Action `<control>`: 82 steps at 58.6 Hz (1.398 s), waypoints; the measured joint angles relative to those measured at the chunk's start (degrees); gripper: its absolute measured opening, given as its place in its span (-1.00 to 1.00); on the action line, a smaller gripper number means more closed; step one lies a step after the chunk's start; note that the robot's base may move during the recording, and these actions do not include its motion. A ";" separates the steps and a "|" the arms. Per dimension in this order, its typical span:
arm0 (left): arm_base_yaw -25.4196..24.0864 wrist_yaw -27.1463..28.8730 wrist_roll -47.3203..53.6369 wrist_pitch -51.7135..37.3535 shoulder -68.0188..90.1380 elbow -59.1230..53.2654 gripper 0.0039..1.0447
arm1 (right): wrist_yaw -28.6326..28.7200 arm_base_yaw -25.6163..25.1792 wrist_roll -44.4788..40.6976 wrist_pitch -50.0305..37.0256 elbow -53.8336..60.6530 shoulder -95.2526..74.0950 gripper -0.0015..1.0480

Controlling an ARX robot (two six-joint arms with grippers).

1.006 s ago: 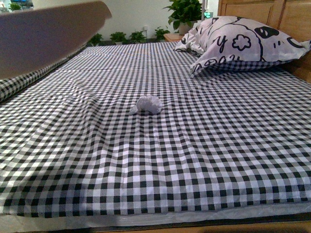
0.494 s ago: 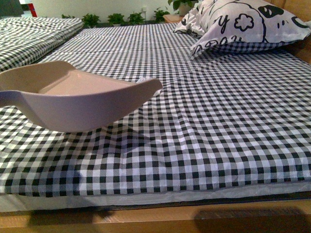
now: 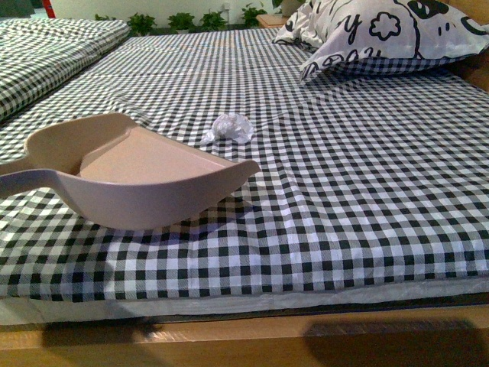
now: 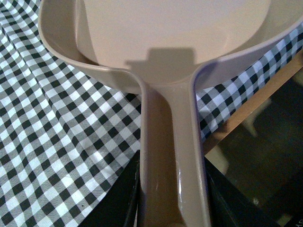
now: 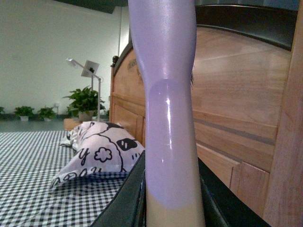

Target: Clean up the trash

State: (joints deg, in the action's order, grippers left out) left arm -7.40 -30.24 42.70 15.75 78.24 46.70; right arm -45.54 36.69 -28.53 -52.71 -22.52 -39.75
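The trash (image 3: 230, 128), a small crumpled white wad, lies on the black-and-white checked bedsheet (image 3: 367, 199) near the middle of the bed. A pinkish dustpan (image 3: 145, 176) hovers low over the sheet in front and to the left of the wad, its mouth toward it, a short gap between them. My left gripper (image 4: 173, 208) is shut on the dustpan handle (image 4: 170, 156); the arm is out of the front view. In the right wrist view my right gripper (image 5: 171, 203) is shut on the pale brush handle (image 5: 168, 109), which points up; the bristles are out of view.
A black-and-white printed pillow (image 3: 382, 34) rests at the far right of the bed, against a wooden headboard (image 5: 236, 104). A folded checked quilt lies along the left side of the bed. Potted plants (image 3: 183, 19) line the far wall. The wooden bed frame edge (image 3: 244, 340) runs along the front.
The dustpan came down from the upper left, crossed in front of the trash, then dropped lower, so the wad shows again. The front view tilted downward.
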 joint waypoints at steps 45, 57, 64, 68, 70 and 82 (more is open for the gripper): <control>0.22 0.90 4.13 -4.07 8.02 2.23 -0.47 | 0.00 0.00 0.02 0.00 0.00 0.00 -0.61; 0.22 1.01 4.28 -4.07 8.02 2.23 -0.47 | 6.27 -2.89 12.74 40.04 -14.12 -2.16 -0.61; 0.24 1.03 4.39 -4.07 8.02 2.23 -0.47 | 17.22 -8.02 20.52 58.40 -22.05 -11.13 -0.61; 0.24 1.03 4.46 -4.07 8.02 2.23 -0.47 | 22.77 -10.71 21.86 58.75 -24.87 -17.77 -0.61; 0.24 1.05 4.46 -4.07 8.02 2.23 -0.47 | 25.16 -12.02 22.12 58.10 -26.97 -21.33 -0.61; 0.24 1.07 4.50 -4.07 8.02 2.23 -0.47 | 34.32 -15.08 22.34 56.92 -43.06 -44.22 -0.61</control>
State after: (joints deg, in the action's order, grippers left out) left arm -7.16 -29.17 47.20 11.68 86.26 48.93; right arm -11.22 21.61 -6.20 4.21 -65.58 -83.96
